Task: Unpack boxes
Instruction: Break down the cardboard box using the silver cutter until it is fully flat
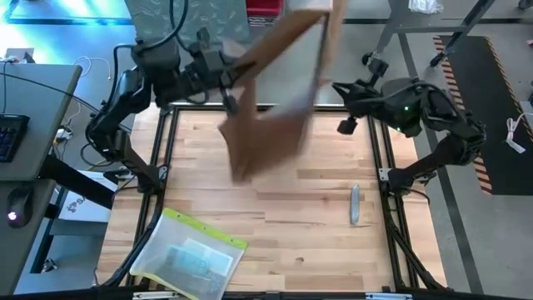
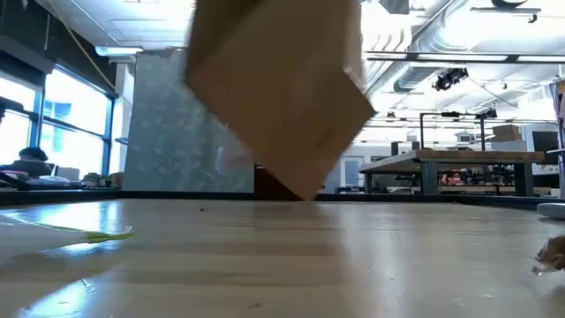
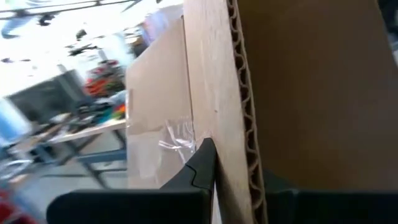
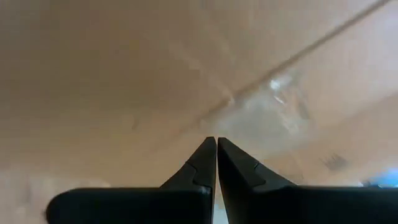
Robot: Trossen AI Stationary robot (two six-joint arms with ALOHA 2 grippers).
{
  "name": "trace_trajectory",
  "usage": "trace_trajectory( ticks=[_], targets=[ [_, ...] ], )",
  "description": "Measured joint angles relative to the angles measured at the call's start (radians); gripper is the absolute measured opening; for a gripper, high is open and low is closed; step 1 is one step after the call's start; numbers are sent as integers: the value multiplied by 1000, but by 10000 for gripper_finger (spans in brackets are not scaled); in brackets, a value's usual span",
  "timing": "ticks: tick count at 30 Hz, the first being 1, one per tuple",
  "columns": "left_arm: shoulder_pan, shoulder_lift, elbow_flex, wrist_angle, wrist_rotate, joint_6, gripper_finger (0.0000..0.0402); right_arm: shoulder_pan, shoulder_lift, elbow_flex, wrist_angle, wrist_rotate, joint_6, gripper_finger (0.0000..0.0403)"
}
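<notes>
Box (image 1: 275, 100): one brown corrugated carton, held up off the counter (image 1: 275, 217) over its 12 o'clock edge and tilted, one corner pointing down. In the low view the corner hangs just above the wood, apparently not touching.

Left gripper (image 3: 214, 165): at 11 o'clock, fingers pinched on a cardboard wall of the box, one finger on each face, fluted edge showing right beside them. Right gripper (image 4: 216, 149): at 1 o'clock, fingers shut with nothing between them, tips close to the taped face of the box; contact cannot be confirmed.

Handling, judged: the box looks light, since a single pinch on one wall carries it. The wall is stiff, but a flap will bend at its crease, so hold a wall edge near a corner, not a flap tip. Tape strips are likely slick; avoid them.

Count:
- box: 1
- clear sleeve with yellow edge (image 1: 190, 254), at 7 o'clock: 1
- small slim pale object (image 1: 355, 204), at 4 o'clock, kind unclear: 1
- arms: 2
</notes>
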Motion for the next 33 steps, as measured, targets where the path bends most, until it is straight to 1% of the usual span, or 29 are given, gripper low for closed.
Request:
trace_trajectory(
  ticks=[4,7,10,12,14,17,20,23,25,28,33],
  targets=[
    [-109,-6,0,17,28,-46,0,78,-9,0,-14,1,24,0],
    [-176,-7,0,74,94,-90,0,137,-20,0,-20,-10,45,0],
    [-192,-9,0,124,140,-145,0,172,-18,0,-10,-76,56,0],
    [-150,-16,0,132,144,-191,0,181,-12,0,2,-101,62,0],
    [-84,-19,0,107,158,-262,0,189,-6,0,5,-104,65,0],
    [36,-18,-3,41,216,-372,0,191,0,0,6,-103,95,0],
    [139,-22,-55,15,273,-432,0,187,1,0,-22,-99,129,0],
    [221,-47,-162,50,277,-467,0,186,1,0,-74,-97,183,0],
    [284,-76,-270,85,313,-506,0,186,1,-1,-115,-88,227,0],
    [371,-125,-489,211,379,-564,0,186,1,-1,-175,-84,288,0],
    [500,-237,-882,417,399,-592,0,186,1,-25,-241,-86,382,0]
  ],
)
